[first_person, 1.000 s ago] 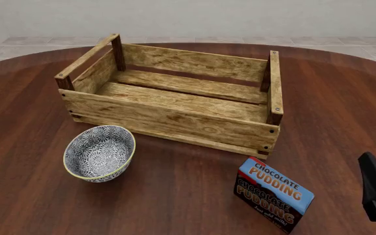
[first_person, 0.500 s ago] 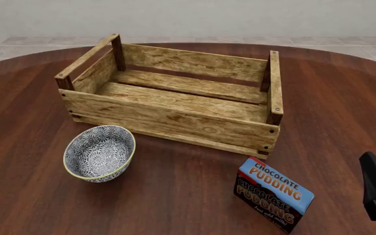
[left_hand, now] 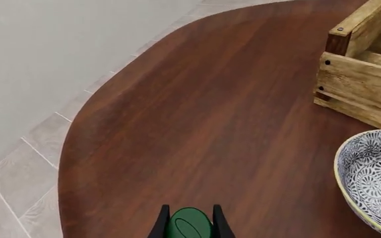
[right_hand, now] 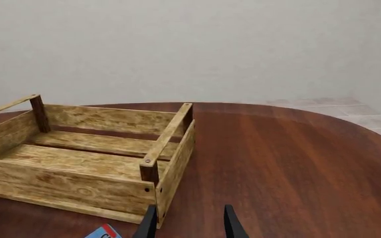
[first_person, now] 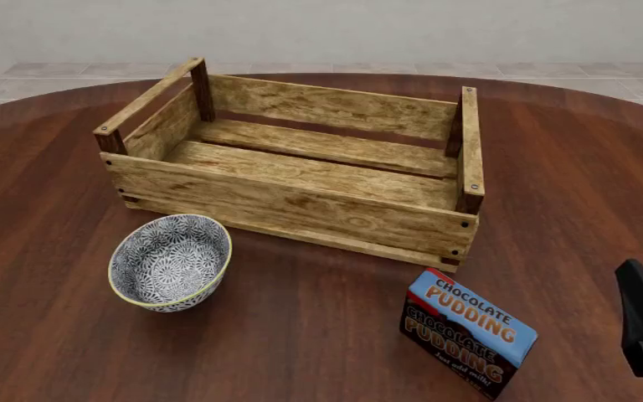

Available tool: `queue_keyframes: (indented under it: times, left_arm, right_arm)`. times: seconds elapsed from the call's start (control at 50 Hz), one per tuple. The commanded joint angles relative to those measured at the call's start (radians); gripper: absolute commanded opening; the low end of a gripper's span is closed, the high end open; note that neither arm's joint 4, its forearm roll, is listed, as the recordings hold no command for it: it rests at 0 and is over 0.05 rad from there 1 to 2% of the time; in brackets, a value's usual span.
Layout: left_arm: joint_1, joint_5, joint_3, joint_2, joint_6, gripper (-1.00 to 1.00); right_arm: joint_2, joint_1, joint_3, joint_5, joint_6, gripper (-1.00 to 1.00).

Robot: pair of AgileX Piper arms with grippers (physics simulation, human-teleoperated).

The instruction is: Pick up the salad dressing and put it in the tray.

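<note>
Against the front view of half a second ago almost nothing has moved: the crate (first_person: 299, 180) stands empty, and the bowl (first_person: 171, 261) and pudding box (first_person: 467, 332) sit just in front of it. The one change is a sliver at that view's lower left corner, probably the left arm. The left gripper (left_hand: 190, 225) grips the bottle (left_hand: 189, 224) by its green cap (body hidden), well short of the crate. The right gripper (right_hand: 189, 220) idles, parted and empty. Pickup looks done; carrying remains.

The salad dressing (left_hand: 189, 225) shows only its dark green cap. The tray (first_person: 299, 172), a light slatted wooden crate with darker corner posts, sits upright and empty.
</note>
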State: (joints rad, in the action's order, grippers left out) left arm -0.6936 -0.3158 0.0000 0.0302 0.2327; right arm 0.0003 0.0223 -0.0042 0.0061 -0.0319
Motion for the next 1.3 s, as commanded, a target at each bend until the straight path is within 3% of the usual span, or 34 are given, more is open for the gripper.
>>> queue_keyframes:
  times: [0.02, 0.4, 0.56, 1.1, 1.3]
  left_arm:
    - [0.049, 0.051, -0.001, -0.015, 0.006, -1.0]
    - [0.151, 0.102, -0.05, 0.009, -0.017, -1.0]
    - [0.218, 0.098, -0.102, -0.005, 0.006, -1.0]
    - [0.326, 0.177, -0.293, 0.092, 0.029, -1.0]
    - [0.421, 0.181, -0.364, 0.109, 0.031, -1.0]
  right_arm:
    - [0.0, 0.0, 0.001, 0.0, -0.001, 1.0]
    - [0.0, -0.001, 0.0, 0.0, -0.004, 1.0]
    - [0.0, 0.001, 0.001, -0.001, -0.005, 1.0]
    - [0.0, 0.003, -0.001, 0.005, -0.003, 1.0]
    - [0.0, 0.007, 0.003, 0.001, -0.002, 1.0]
